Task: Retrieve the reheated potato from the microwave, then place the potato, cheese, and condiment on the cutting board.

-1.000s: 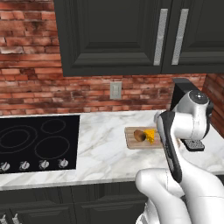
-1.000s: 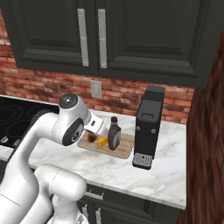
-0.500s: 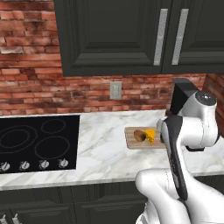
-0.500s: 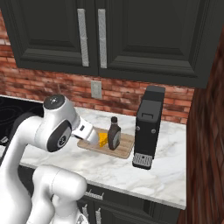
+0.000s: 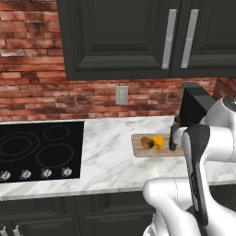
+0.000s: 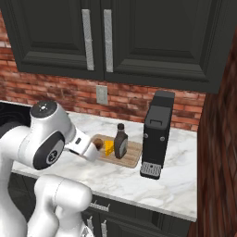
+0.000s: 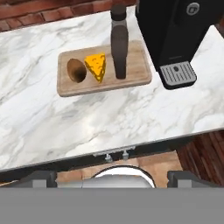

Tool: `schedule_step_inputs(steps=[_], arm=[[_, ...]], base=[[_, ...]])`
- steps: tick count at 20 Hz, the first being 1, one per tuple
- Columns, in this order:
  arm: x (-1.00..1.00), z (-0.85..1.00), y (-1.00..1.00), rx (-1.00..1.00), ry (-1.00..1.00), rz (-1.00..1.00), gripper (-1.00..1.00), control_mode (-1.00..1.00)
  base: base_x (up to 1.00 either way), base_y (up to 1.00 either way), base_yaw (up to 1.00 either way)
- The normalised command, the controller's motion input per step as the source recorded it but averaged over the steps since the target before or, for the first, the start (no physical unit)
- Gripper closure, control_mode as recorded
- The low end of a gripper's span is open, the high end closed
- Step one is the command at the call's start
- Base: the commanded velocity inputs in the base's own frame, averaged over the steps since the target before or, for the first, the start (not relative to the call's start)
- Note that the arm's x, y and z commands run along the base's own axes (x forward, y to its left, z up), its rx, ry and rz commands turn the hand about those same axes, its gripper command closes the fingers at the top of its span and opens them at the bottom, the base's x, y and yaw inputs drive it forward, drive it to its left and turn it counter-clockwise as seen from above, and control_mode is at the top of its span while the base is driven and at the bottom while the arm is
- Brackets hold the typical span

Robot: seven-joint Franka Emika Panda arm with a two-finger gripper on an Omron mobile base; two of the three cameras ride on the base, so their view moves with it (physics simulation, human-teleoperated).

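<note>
**Clearing the Loaded Board**

Withdrawing was judged to be the step in hand: the potato (image 7: pixel 76 71), cheese (image 7: pixel 96 66) and condiment (image 7: pixel 118 43) all stood on the cutting board (image 7: pixel 131 78), so the placing looked complete. The fingers were spread fully apart and held nothing. To do the step well, the arm should lift straight away from the tabletop (image 7: pixel 109 118) with the fingers left wide, keeping clear of the upright bottle, which looked the easiest item to topple.

The hand view showed all three items in a row, potato and cheese touching, and the bottle just beside the coffee machine (image 7: pixel 175 30). The left base view showed the cooktop (image 5: pixel 39 150) well apart from the board. The right base view showed the wrist near the potato.
</note>
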Motion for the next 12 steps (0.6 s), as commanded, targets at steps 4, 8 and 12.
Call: schedule_step_inputs(steps=[4, 8, 12], arm=[[-0.48, 0.15, 0.1, -0.01, -0.14, 0.06, -1.0, -1.0], [-0.5, 0.12, 0.14, -0.1, -0.28, 0.09, -1.0, -1.0], [-0.51, 0.11, 0.13, -0.16, -0.29, 0.06, -1.0, -1.0]], base=[[0.0, 0.0, 0.0], [0.0, 0.0, 0.0], [0.0, 0.0, 0.0]])
